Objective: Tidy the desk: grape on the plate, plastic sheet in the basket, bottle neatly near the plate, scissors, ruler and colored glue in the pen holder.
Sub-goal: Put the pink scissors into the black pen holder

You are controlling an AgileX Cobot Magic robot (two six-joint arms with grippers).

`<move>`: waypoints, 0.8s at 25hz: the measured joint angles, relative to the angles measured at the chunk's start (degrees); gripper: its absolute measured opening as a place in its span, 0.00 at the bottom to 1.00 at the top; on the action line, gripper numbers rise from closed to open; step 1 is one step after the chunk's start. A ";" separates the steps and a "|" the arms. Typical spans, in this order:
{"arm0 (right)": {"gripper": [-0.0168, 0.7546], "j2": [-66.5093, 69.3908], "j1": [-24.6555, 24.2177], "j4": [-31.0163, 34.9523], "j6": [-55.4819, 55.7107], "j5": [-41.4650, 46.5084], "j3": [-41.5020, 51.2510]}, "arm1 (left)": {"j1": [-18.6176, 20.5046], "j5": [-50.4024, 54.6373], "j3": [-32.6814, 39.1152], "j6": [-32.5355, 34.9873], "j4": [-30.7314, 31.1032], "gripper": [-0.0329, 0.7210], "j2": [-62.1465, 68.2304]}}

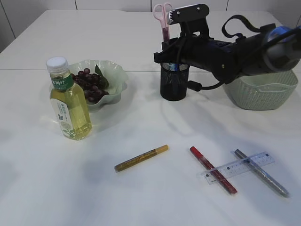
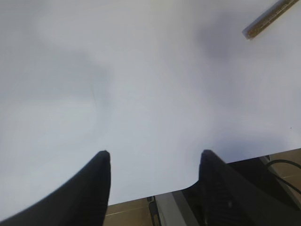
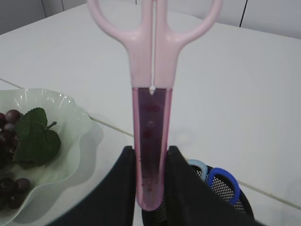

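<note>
Right claw (image 3: pixel 150 181) grips sheathed pink scissors (image 3: pixel 153 94) upright over the black holder (image 1: pixel 174 81), upper centre.

Released off-centre, the tip could catch the rim or the blue handles inside and tip out. Left claw (image 2: pixel 153 162) hangs wide and empty over the bare white desk (image 1: pixel 141 197); pale wall panels behind.

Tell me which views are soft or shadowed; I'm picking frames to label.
Exterior view: sharp, even light, soft shadows beside the bottle and pen holder. Left wrist view: reasonably sharp, broad grey shadows on the table, left gripper fingers clearly outlined. Right wrist view: scissors crisp in the right gripper, backdrop slightly soft.
</note>
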 joint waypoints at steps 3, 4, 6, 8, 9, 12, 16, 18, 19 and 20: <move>0.21 1.67 -0.35 1.10 -0.78 -2.64 0.00 | 0.00 0.00 0.00 0.00 0.03 0.62 0.00; 0.21 2.16 -0.45 1.66 -1.09 -2.89 0.00 | 0.00 0.00 0.00 0.00 0.14 0.62 0.00; 0.21 2.63 -0.94 2.50 -1.44 -2.89 0.00 | 0.00 0.00 0.00 0.00 0.13 0.62 0.00; 0.21 2.67 -1.76 2.77 -1.56 -2.97 0.00 | 0.00 -0.04 0.00 0.00 0.38 0.62 0.00; 0.21 2.67 -2.20 3.00 -1.66 -3.03 0.00 | 0.00 -0.04 0.00 0.00 0.46 0.62 0.00; 0.21 2.67 -2.87 4.09 -1.64 -3.12 0.00 | 0.00 -0.04 0.00 0.00 0.51 0.62 0.00; 0.21 3.00 -3.09 4.47 -1.64 -3.12 0.00 | 0.00 -0.13 0.00 0.00 0.60 0.62 0.00; 0.21 3.52 -3.09 4.47 -1.64 -3.12 0.00 | 0.00 -0.13 0.00 0.00 0.60 0.62 0.00; 0.21 3.89 -3.09 4.47 -1.64 -3.12 0.00 | 0.00 -0.13 0.00 0.00 0.60 0.62 0.00; 0.21 4.14 -3.09 4.47 -1.69 -3.12 0.00 | 0.00 -0.13 0.00 0.00 0.60 0.62 0.00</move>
